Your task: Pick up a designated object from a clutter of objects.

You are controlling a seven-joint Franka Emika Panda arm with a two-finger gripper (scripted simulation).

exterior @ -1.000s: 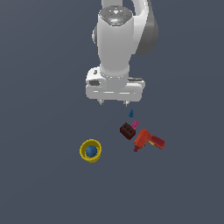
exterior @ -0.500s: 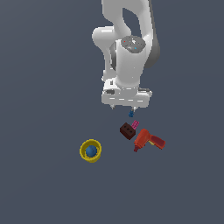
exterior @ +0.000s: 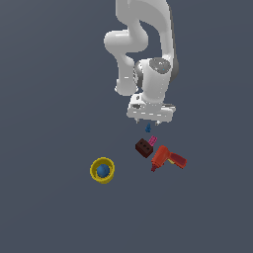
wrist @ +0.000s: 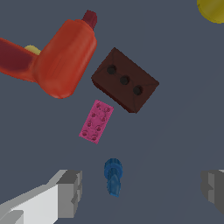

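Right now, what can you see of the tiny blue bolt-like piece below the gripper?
The tiny blue bolt-like piece is the smallest item: a ribbed, knobbed head tapering to a narrower end, plastic-looking. It lies flat on the dark grey floor, touching nothing, just short of the pink studded brick, between the open gripper's fingers.

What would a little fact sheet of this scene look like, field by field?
arm: white, gripper open, hovering above the tiny blue piece
tiny blue piece: lies between the fingers, untouched
pink piece: studded, next to the blue piece
dark holed block: three holes, beside the pink piece
red-orange drill: beside the block
yellow cup: apart from the rest, holds the blue ball
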